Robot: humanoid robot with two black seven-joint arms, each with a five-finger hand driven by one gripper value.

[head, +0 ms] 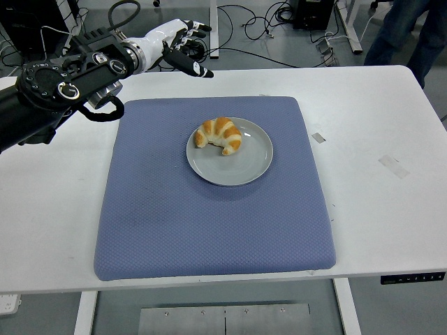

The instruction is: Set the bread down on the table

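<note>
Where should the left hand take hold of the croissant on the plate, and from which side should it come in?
Probably across the thick middle of the croissant, from above. It lies flat on the grey plate, arched toward the far side with both tips pointing toward the near edge, so nothing crowds it from overhead. The left hand, fingers spread, is over the table's far edge, up-left of the plate.

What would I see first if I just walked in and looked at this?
Probably the golden croissant, sitting on a grey plate in the middle of a big blue mat. Then the robot's black left arm reaching in from the left, its white left hand open above the table's far edge.
</note>
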